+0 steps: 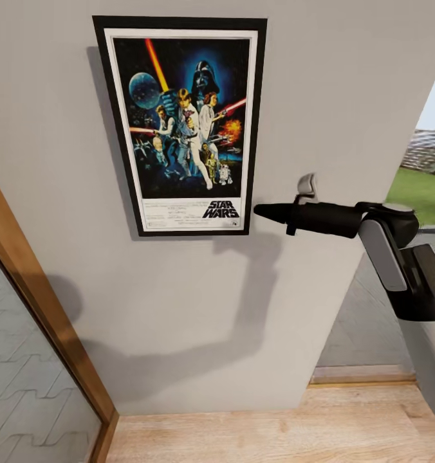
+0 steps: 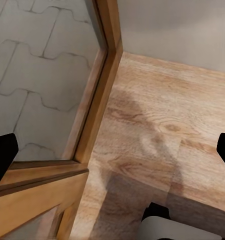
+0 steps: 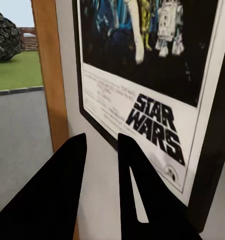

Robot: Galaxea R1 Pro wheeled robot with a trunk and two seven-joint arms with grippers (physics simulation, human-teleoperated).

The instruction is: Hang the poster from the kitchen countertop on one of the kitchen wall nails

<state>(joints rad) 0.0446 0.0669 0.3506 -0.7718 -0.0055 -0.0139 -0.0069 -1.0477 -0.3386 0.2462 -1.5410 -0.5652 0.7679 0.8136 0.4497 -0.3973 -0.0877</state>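
Poster (image 1: 182, 125) flat on pale wall (image 1: 320, 83), right gripper (image 1: 264, 210) just beside its lower corner, fingers narrow, holding nothing, left gripper (image 2: 112, 155) spread wide over wood floor (image 2: 162, 130).

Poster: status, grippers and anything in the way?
Poster flat on wall, upright. Right gripper beside its lower corner, fingers nearly together, empty. Left gripper over wood floor.
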